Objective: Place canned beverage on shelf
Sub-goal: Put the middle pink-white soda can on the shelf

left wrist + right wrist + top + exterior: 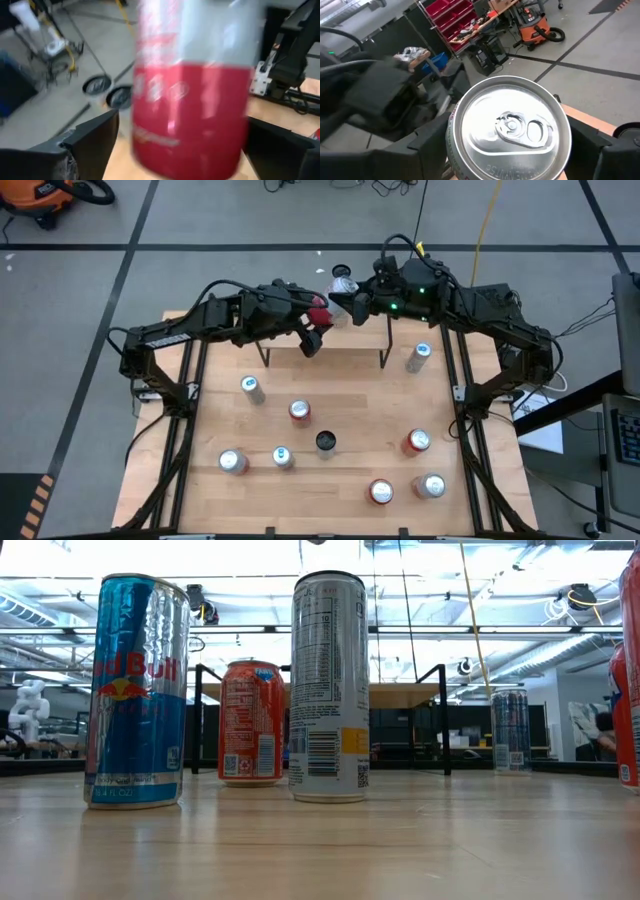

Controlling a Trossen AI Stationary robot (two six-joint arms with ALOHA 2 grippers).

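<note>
A can with a red lower half and a silver upper half (190, 100) hangs over the far middle of the table. My right gripper (510, 150) is shut on it, and the can's silver top (512, 127) faces that wrist camera. My left gripper (182, 150) is open, with a finger on each side of the can's red part. A gap shows at one of those fingers; whether the other touches, I cannot tell. In the high view both grippers (316, 325) (348, 300) meet above the shelf (345, 338), a small wood top on black legs (400, 692). My right gripper pinches the can's two opposite sides below the rim (451, 131) between its two fingers. The fingers lie about level and come from the table's right. The can is lifted clear and tipped well over; its wide top hides the exact places of contact.
Several cans stand on the tabletop nearer the front, among them a silver one (252, 387), a red one (299, 411) and a dark-topped one (325, 442). Two round dark tops (97, 86) (120, 97) show just beyond the held can.
</note>
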